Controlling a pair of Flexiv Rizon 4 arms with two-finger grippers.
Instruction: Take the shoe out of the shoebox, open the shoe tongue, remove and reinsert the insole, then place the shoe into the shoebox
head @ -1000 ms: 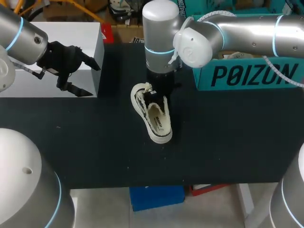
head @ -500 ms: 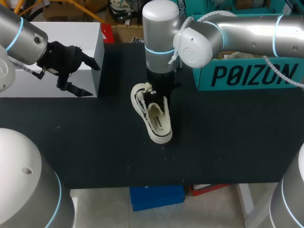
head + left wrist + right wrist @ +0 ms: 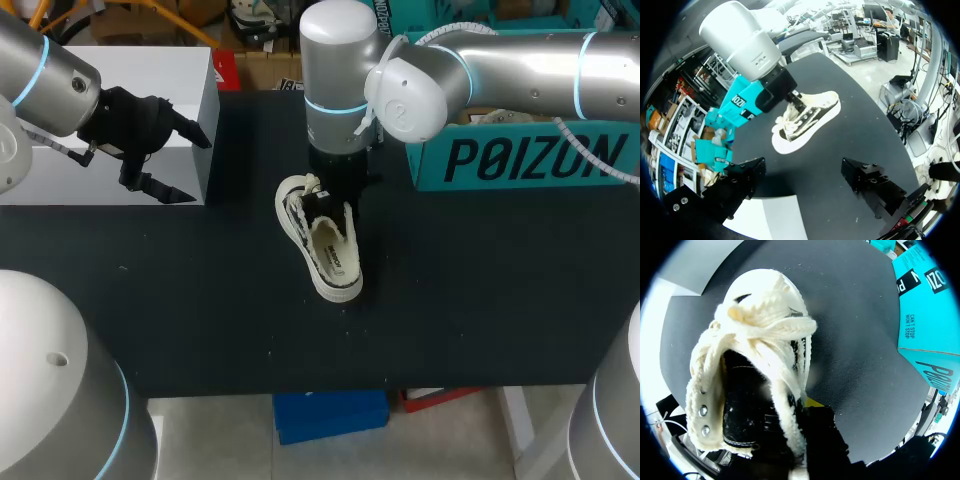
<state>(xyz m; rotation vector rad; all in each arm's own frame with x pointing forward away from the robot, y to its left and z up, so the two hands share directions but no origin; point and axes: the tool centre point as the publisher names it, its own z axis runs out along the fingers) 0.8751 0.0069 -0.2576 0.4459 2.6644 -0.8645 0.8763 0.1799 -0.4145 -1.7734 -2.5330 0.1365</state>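
The shoe (image 3: 326,252) is lying out of the shoebox (image 3: 520,155) on the table (image 3: 480,300), around the middle and somewhat toward the far edge, while the shoebox is standing well apart from it at the far right corner. So the job is most likely sitting at the tongue-and-insole stage, with the first step done. The right arm is coming in from the right edge and reaching to the middle, with its wrist standing nearly upright over the far end of the shoe. It is planting the right gripper (image 3: 796,99) straight down at the shoe's opening, among the loose cream laces. One yellow tip is showing just outside the shoe's side wall in the right wrist view, but the shoe is hiding the rest. I cannot tell whether this gripper is clamping the shoe or only resting against it. The left arm is hanging back at the far left corner, with the left gripper (image 3: 192,168) hovering above the edge of a white box (image 3: 150,70). Its fingers are spread wide with nothing between them. The next move is probably calling for the tongue to be drawn up and away from the opening. The free left gripper would need to come over to steady the shoe or to reach inside for the insole, taking care not to snag the laces.
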